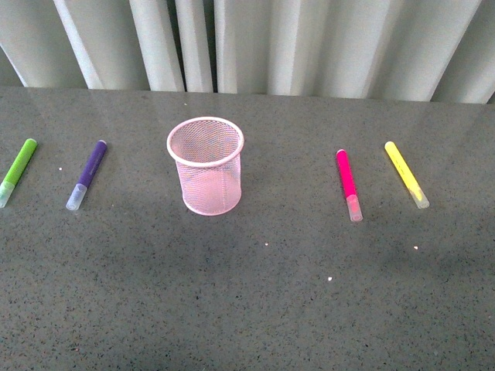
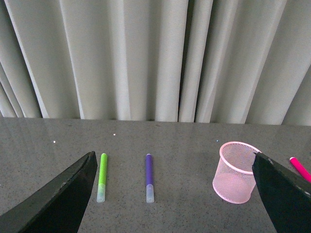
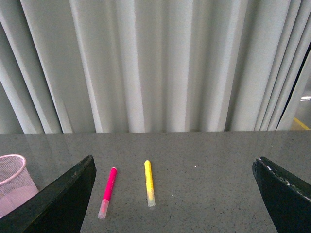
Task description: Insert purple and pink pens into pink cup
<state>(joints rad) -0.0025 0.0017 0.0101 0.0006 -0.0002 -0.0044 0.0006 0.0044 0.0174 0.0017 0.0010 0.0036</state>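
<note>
Cup [image 1: 207, 189]: upright, mid-table [image 1: 263, 309], empty.
Purple pen [image 1: 87, 175]: flat, left of cup; green marker [image 1: 17, 171] beyond it.
Pink pen [image 1: 347, 182]: flat, right of cup; yellow marker [image 1: 406, 174] beyond it.
My left gripper [image 2: 173, 162], right gripper [image 3: 174, 165]: jaws wide apart, holding nothing.
Method, as I judge it: left takes purple, right takes pink. Grip mid-barrel, avoid neighbours, tip upright, release over the rim.
</note>
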